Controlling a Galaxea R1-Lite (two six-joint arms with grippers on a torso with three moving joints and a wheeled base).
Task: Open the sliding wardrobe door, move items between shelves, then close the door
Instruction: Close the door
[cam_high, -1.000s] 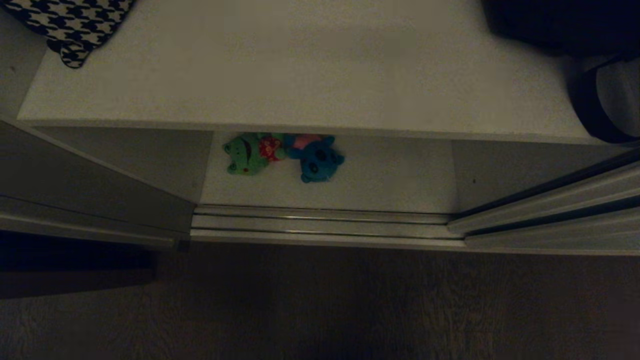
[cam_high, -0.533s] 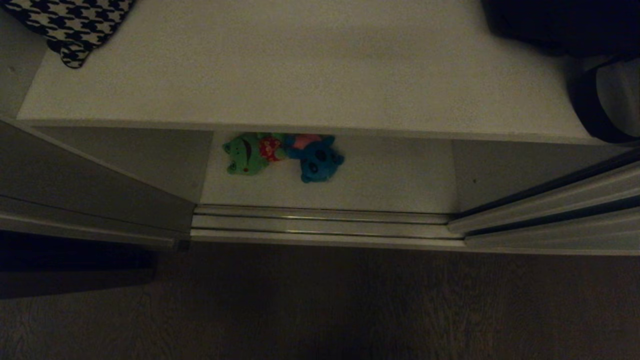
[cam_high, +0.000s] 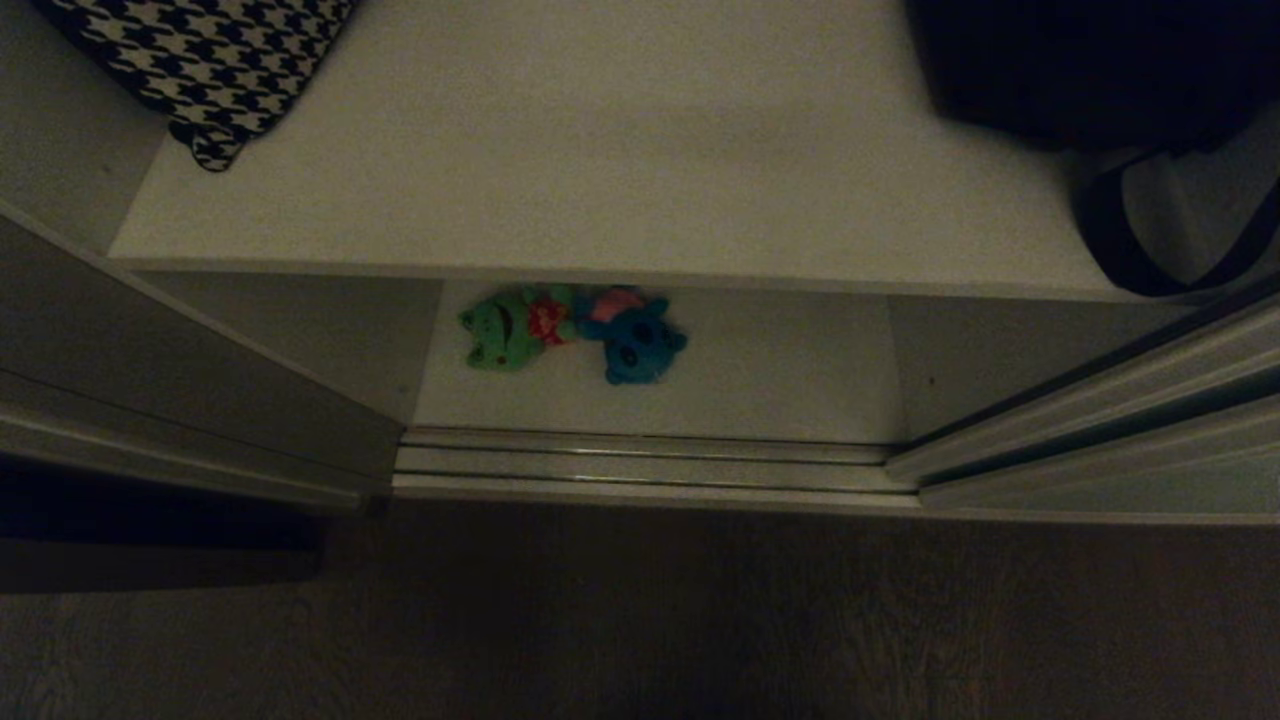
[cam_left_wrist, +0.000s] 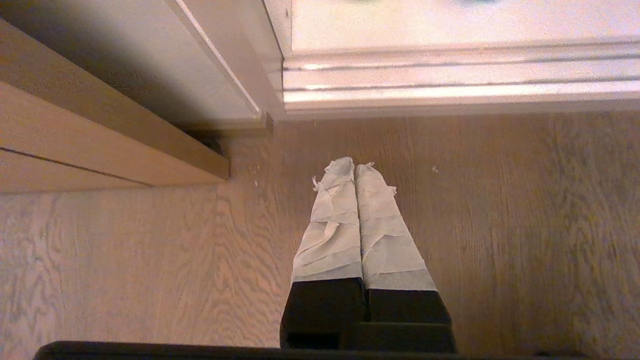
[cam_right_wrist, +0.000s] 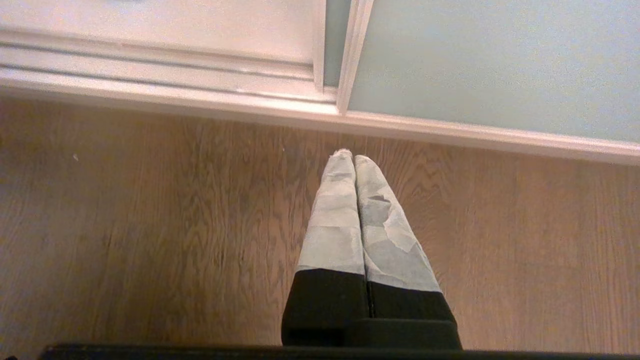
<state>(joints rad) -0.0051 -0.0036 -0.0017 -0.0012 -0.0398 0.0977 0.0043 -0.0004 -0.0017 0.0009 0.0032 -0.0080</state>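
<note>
The wardrobe stands open in the head view. A green plush toy (cam_high: 508, 339) with a red patch and a teal-blue one (cam_high: 636, 345) with a pink back lie side by side on the bottom white shelf (cam_high: 760, 380). Above them juts a wider white shelf (cam_high: 620, 170). The pale grey-green sliding door (cam_right_wrist: 490, 60) is slid aside to the right, its frame (cam_high: 1090, 430) angling across the head view. My left gripper (cam_left_wrist: 354, 166) and right gripper (cam_right_wrist: 353, 156) hang shut and empty over the wooden floor, short of the track; neither shows in the head view.
A houndstooth cushion (cam_high: 215, 70) rests at the upper shelf's back left, a black bag (cam_high: 1080, 70) with a strap at its back right. The ribbed metal floor track (cam_high: 640, 465) runs along the wardrobe's front. A brown wooden frame (cam_left_wrist: 100, 135) stands left of the opening.
The whole head view has shifted: the wardrobe sits lower and a little smaller in the picture, showing more of the cushion and the bag. The toys and the grippers have not moved.
</note>
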